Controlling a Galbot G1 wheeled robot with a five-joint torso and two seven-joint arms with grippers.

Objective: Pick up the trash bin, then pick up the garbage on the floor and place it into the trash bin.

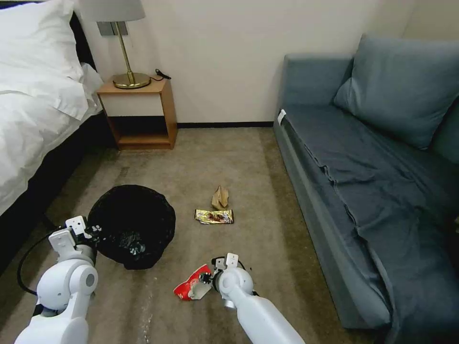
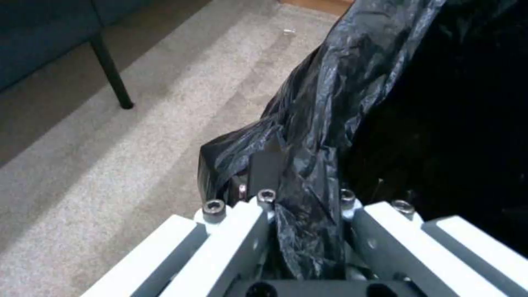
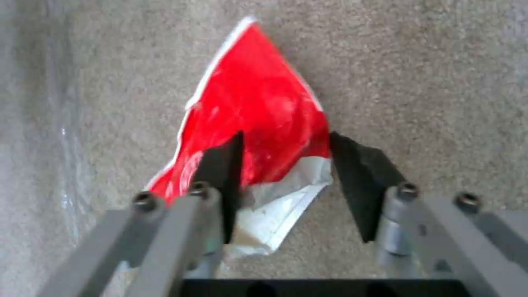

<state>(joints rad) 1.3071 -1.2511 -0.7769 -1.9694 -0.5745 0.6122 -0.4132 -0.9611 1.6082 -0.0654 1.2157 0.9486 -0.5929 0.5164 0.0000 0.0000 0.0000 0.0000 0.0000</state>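
Trash bin (image 1: 132,224), black-lined, stands on the carpet (image 1: 215,157) beside the bed, the left gripper (image 2: 308,214) clamped on its liner at the rim; the right gripper (image 3: 283,173) is closing around the red-and-white snack packet (image 3: 258,123) lying nearby

A bedroom, hotel-like: white-sheeted bed (image 1: 33,110), wooden nightstand (image 1: 138,114) with brass lamp (image 1: 125,43), blue-grey sofa (image 1: 373,167), beige carpet (image 1: 229,162).
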